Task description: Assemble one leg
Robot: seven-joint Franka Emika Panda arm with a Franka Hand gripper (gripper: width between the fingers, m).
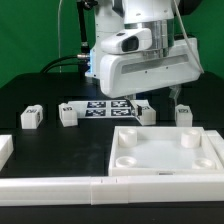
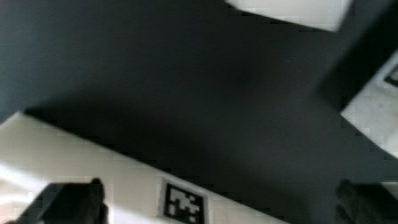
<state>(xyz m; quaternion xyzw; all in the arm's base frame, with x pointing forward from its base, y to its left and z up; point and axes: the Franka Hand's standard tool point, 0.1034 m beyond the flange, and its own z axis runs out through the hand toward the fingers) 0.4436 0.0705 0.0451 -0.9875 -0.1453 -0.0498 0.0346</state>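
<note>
Several small white legs with tags stand in a row on the black table: one (image 1: 31, 117) and another (image 1: 68, 113) at the exterior view's left, a third (image 1: 146, 110) right under the arm's hand, and one more (image 1: 183, 113) at the right. My gripper (image 1: 150, 98) hangs above the third leg; its fingers show below the hand. In the wrist view the gripper (image 2: 217, 202) is open, its dark fingers (image 2: 71, 202) wide apart and empty. Below them lies a white surface with a tag (image 2: 182, 202); I cannot tell which part it is.
The large white panel (image 1: 150, 160) with round sockets lies in front of the legs. Long white bars (image 1: 50, 186) lie along the front, with another white piece (image 1: 5, 148) at the left. The marker board (image 1: 108, 105) lies behind the legs.
</note>
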